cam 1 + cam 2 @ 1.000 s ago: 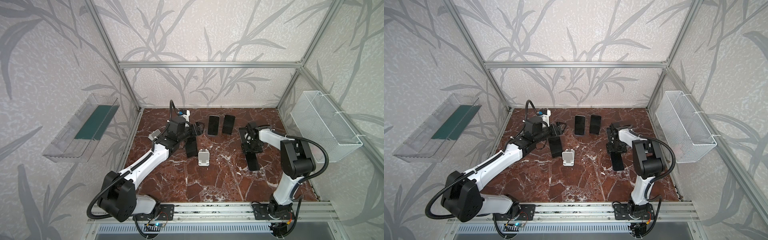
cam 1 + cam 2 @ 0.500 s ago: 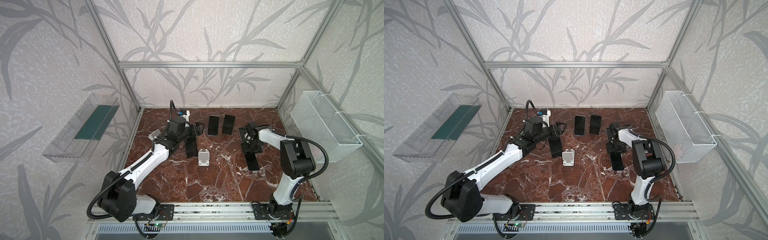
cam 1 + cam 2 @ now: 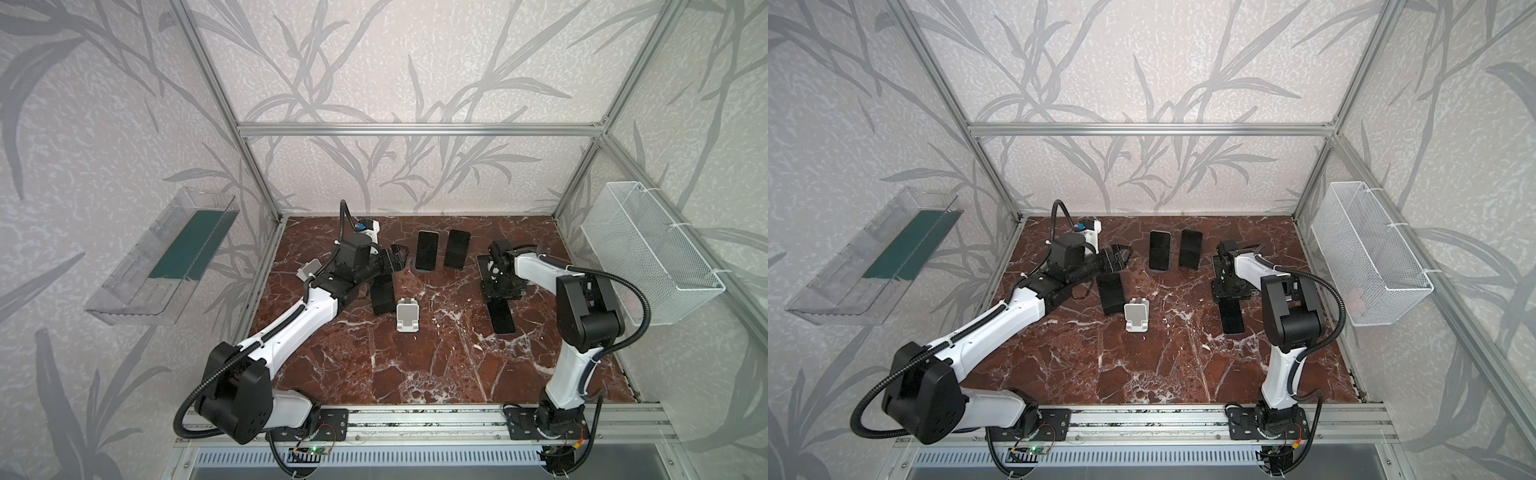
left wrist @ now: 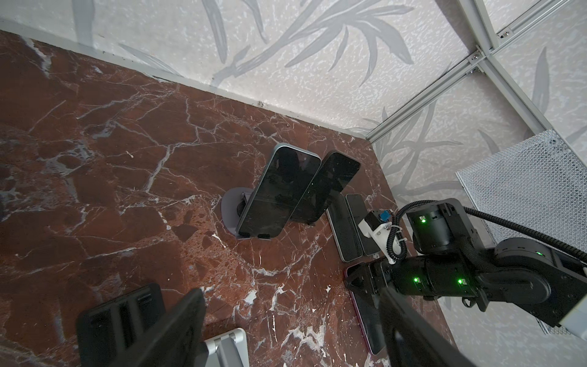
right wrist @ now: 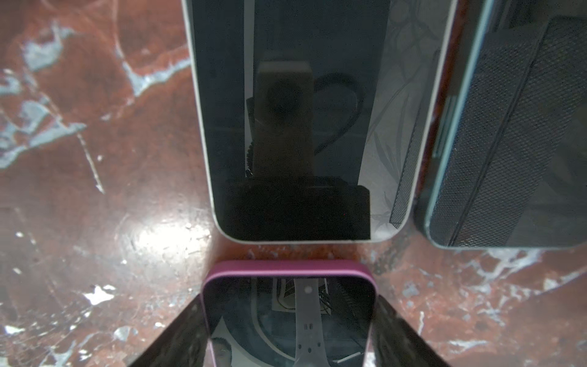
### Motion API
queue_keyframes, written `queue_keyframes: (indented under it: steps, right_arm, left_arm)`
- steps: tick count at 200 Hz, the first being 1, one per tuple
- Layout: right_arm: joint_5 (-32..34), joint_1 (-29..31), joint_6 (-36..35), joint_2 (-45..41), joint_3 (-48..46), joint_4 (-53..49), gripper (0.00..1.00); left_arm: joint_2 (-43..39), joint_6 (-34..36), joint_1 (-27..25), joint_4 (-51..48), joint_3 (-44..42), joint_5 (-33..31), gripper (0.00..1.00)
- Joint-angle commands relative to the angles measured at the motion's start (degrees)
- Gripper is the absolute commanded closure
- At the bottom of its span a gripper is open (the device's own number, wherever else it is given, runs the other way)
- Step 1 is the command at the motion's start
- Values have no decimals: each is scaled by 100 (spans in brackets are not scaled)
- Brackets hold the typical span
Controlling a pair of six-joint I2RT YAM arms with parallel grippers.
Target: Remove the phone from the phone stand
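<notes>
Left of the white stand [image 3: 407,316], your left gripper [image 3: 399,262] hangs well up with its jaws wide apart and nothing in them. A black stand [image 3: 382,295] sits near it, just beside the white stand, and both of these stands are bare. Behind the white stand, a blue phone [image 4: 279,193] leans on a grey stand [image 4: 230,206], and a black phone [image 4: 327,187] leans up just beside it. Right of the white stand, well apart from it, your right gripper [image 5: 290,305] is down on the pink phone [image 3: 503,318]. Its jaws are closed on that phone, with the fingers [image 5: 178,333] pressed on the two long sides near its back end. The phone sits straight between them, not crooked. You can't see a stand under the pink phone. It looks like it lies flat on the red floor [image 3: 374,374], end to end with a white-edged phone [image 5: 301,127]. So I think the step in hand is the set-down, and the grab looks done. Next you need a slow, straight lift, holding tight so the slick phone does not slip, and keeping it off the white-edged phone. If the phone you want is one on a stand, that job is not done yet, as the blue and black phones are both up on stands.
</notes>
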Motion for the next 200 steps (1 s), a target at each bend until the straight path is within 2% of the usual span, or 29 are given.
queue_keyframes:
  steps: [1, 59, 104, 146, 200]
  right_arm:
    - [291, 18, 48, 241, -158, 24, 26]
    - [311, 29, 101, -48, -302, -107, 19]
    - [392, 114, 135, -631, 10, -493, 14]
    - [660, 305, 325, -1297, 428, -732, 13]
    - [310, 488, 394, -2388, 145, -359, 9]
  left_arm:
    - [-89, 76, -14, 5, 159, -32, 14]
    - [-100, 55, -15, 26, 155, 12, 14]
    - [-125, 47, -20, -122, 206, -137, 14]
    - [-151, 73, -28, -747, 397, -748, 13]
    - [-326, 293, -398, -1872, 545, -2035, 6]
